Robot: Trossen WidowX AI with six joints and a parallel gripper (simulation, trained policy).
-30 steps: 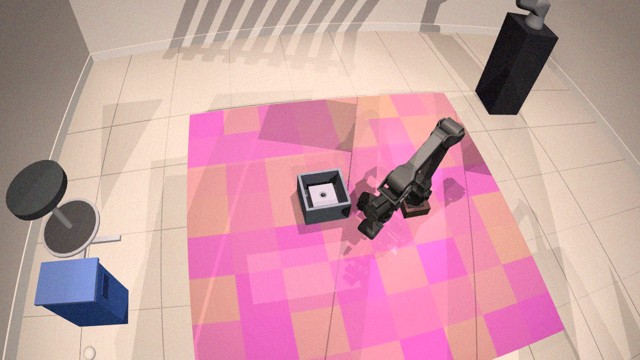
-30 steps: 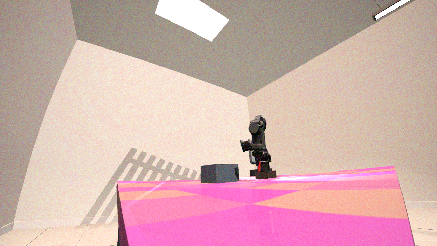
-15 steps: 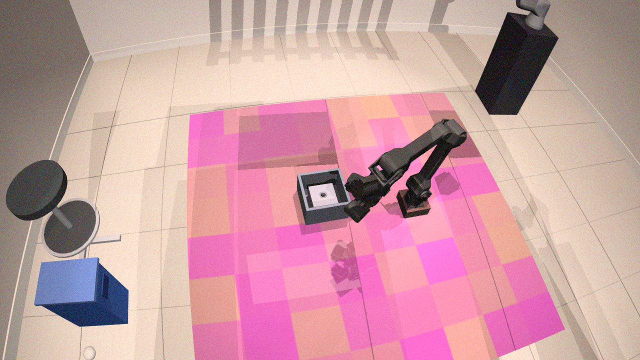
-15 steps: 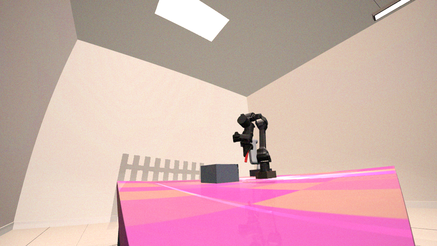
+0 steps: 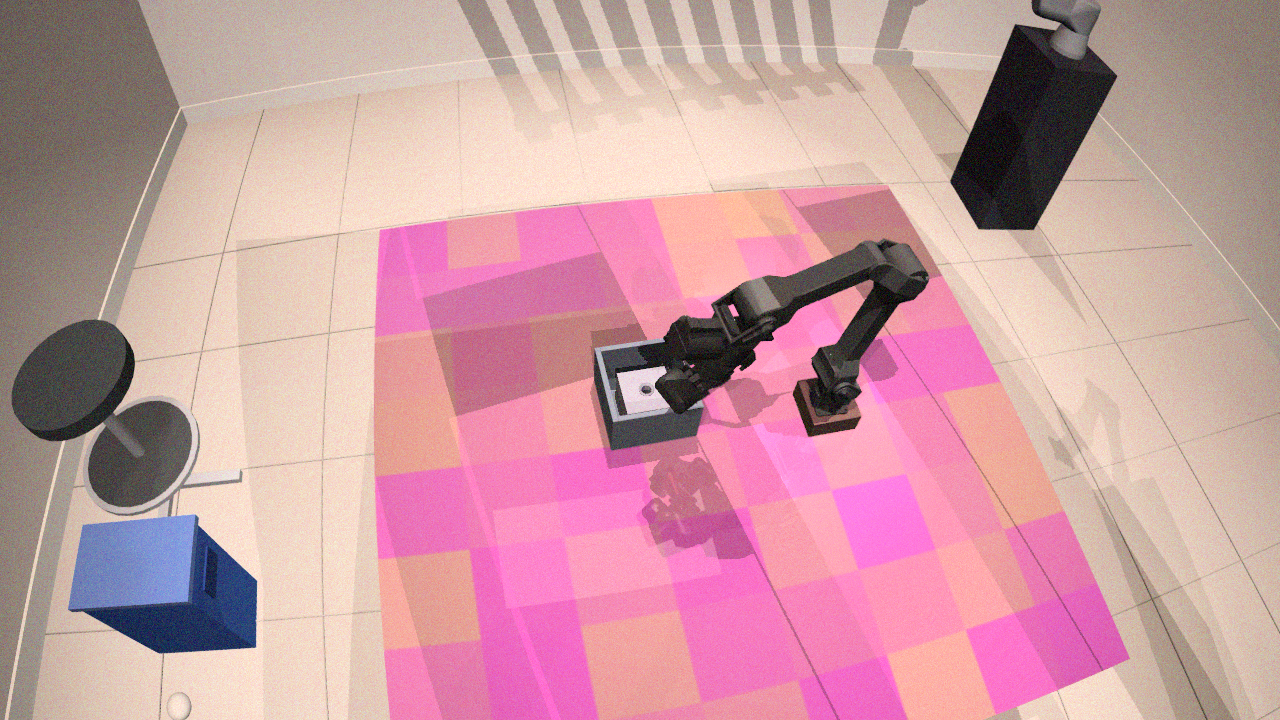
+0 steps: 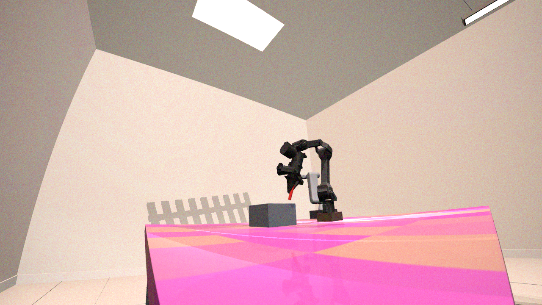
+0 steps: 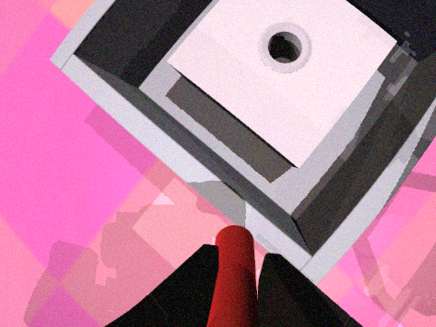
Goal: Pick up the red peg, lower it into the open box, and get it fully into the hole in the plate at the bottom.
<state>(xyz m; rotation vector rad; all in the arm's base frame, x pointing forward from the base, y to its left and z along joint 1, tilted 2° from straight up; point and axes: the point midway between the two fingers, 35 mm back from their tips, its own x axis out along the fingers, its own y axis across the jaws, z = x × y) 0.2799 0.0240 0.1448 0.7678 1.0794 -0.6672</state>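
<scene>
Holding tight to the red peg (image 6: 290, 195) (image 7: 235, 277) with the gripper (image 5: 705, 371) (image 6: 291, 188) (image 7: 238, 262), one black finger on each side. Pinching the peg between the fingertips, with its round end poking out past them. Keeping that end lower than the fingers, and leaning the peg instead of standing it straight up. Hanging it up in the air, higher than the top of the open gray box (image 5: 653, 432) (image 6: 269, 215) (image 7: 136, 123). Showing the peg's end close to one edge of the box in the wrist view, but not down inside. Looking down past the peg to the white plate (image 5: 631, 401) (image 7: 236, 86) at the bottom, with its round hole (image 5: 646, 389) (image 7: 285, 46) away from the peg. Reaching over from the brown base (image 5: 812, 426) (image 6: 321, 217) with the bent black arm (image 5: 827, 273) (image 6: 325, 170). Resting both box and base on the pink and orange table top (image 5: 501, 644) (image 6: 265, 280), well apart. Hiding the peg under the arm in the top view.
</scene>
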